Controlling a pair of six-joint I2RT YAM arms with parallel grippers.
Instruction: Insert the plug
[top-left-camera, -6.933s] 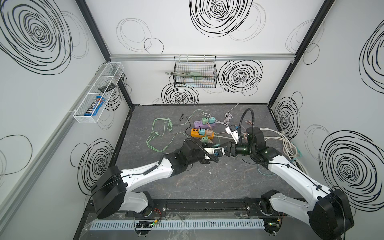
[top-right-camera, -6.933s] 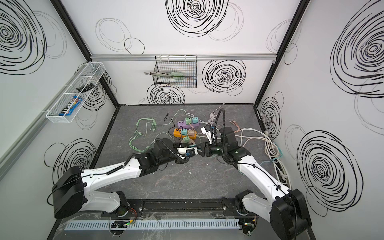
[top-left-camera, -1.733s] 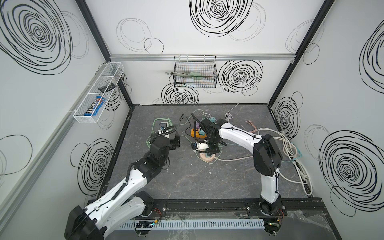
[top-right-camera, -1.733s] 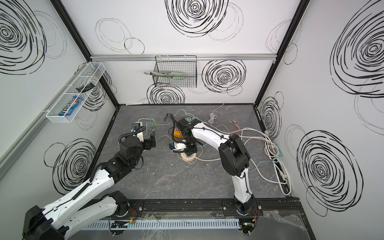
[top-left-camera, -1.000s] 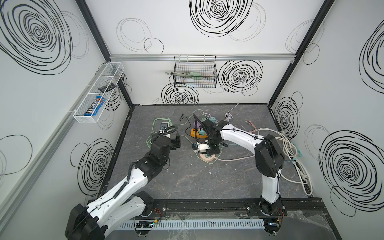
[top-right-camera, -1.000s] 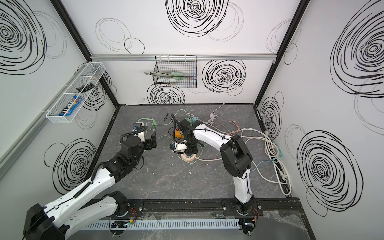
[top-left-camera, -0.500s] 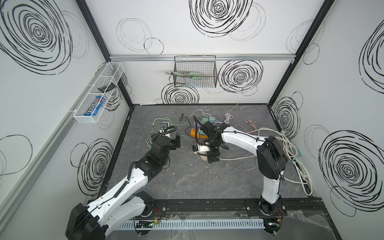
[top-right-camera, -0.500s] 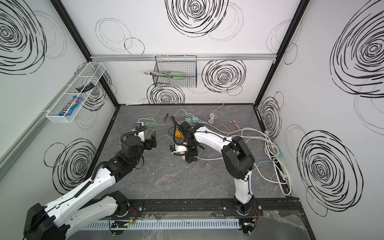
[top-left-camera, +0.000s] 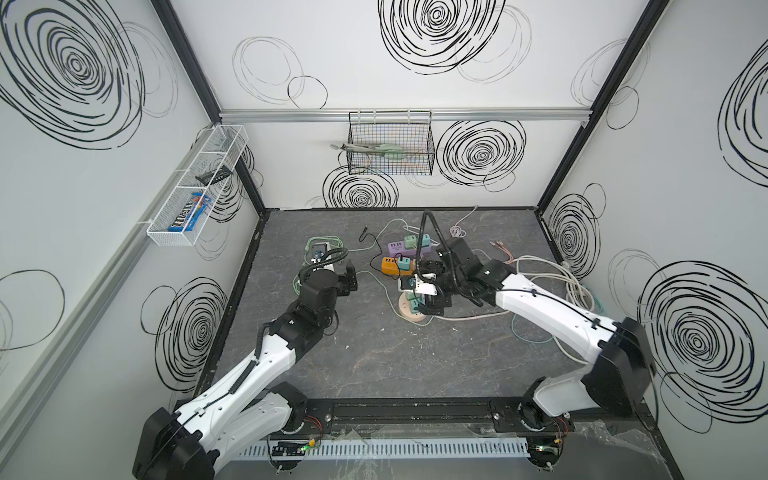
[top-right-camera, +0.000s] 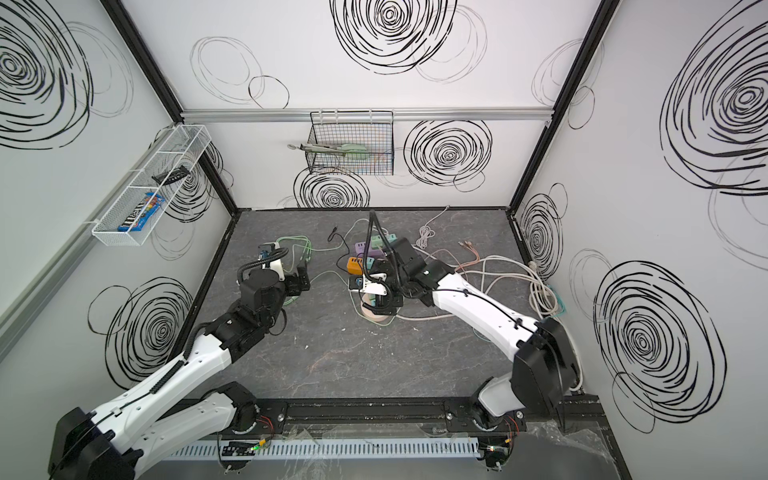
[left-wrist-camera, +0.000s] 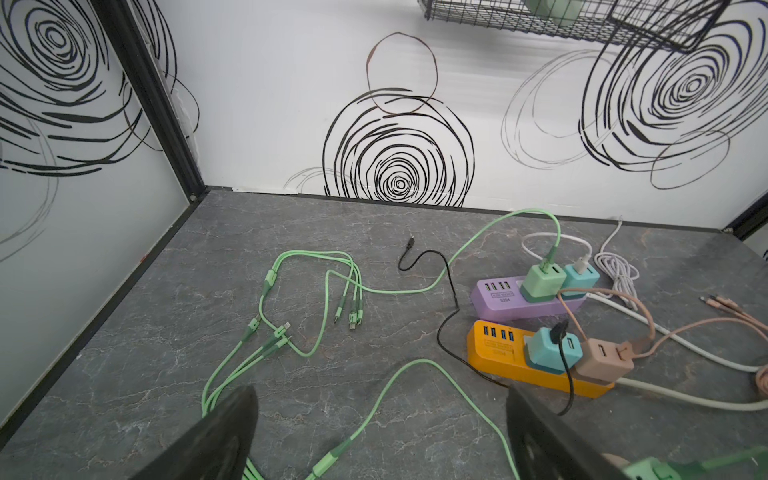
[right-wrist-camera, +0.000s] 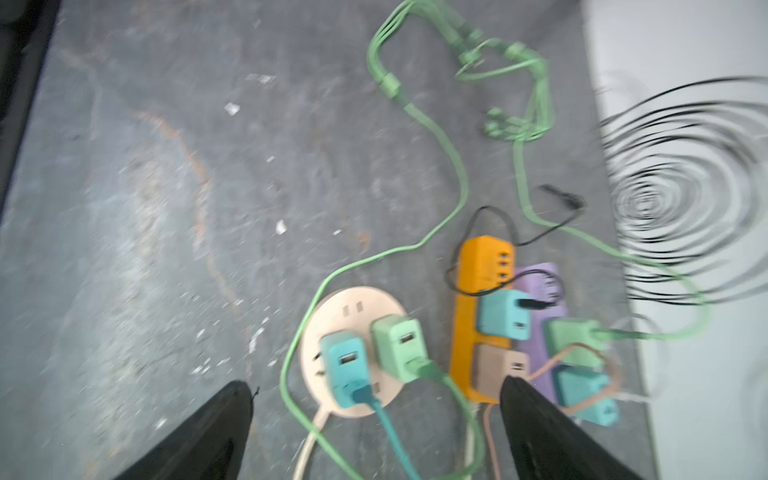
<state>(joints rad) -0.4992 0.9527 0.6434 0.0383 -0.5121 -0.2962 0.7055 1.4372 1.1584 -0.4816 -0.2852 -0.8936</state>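
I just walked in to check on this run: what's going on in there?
Two robot arms are at a cluttered table. The right gripper hangs open over the round socket, where a teal plug and a green plug sit inserted; it holds nothing. The left gripper is open and empty too, off to the side near the loose green cables. The plugging-in looks done.

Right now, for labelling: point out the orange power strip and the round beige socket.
orange power strip (left-wrist-camera: 496, 347), left wrist view, USB end.
round beige socket (right-wrist-camera: 345, 318), right wrist view, bare top face.
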